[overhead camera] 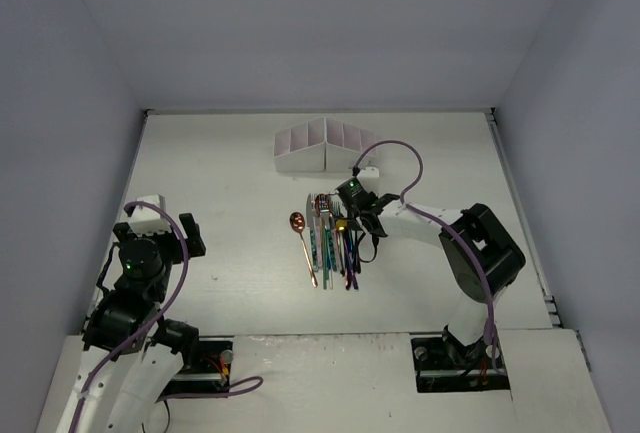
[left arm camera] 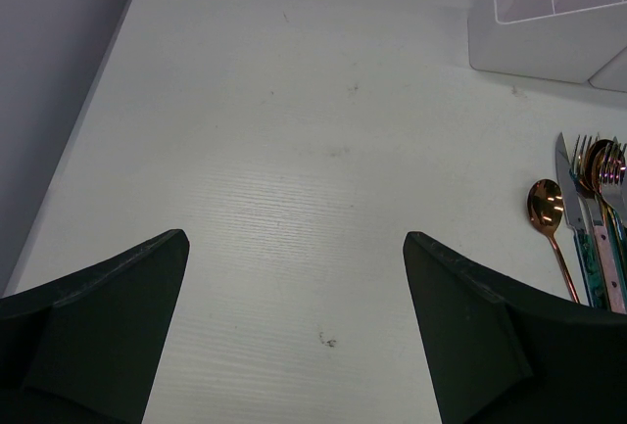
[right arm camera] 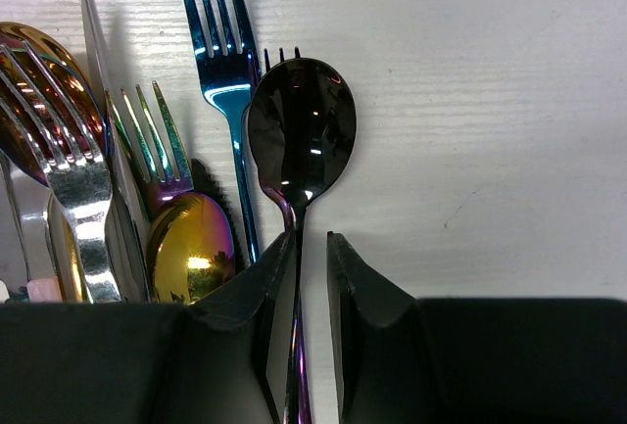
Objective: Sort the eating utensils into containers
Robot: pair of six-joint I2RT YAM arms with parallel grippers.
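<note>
The eating utensils point(overhead camera: 335, 238) lie in a tight row at mid-table, a copper spoon point(overhead camera: 298, 221) leftmost. My right gripper point(overhead camera: 352, 215) is low over the row's right side. In the right wrist view its jaws point(right arm camera: 312, 240) stand narrowly apart around the thin handle of a black spoon point(right arm camera: 301, 125); the left finger touches the handle and a slit of table shows at the right finger. The white divided containers point(overhead camera: 325, 145) stand just behind the row. My left gripper point(overhead camera: 175, 228) hovers wide open and holds nothing at the left.
Beside the black spoon lie a blue fork point(right arm camera: 217, 42), a gold spoon point(right arm camera: 191, 248) and a silver fork point(right arm camera: 69, 150), close against my right gripper's left finger. The left wrist view shows the copper spoon point(left arm camera: 545, 204) and the organiser's corner point(left arm camera: 549, 32) at its right edge.
</note>
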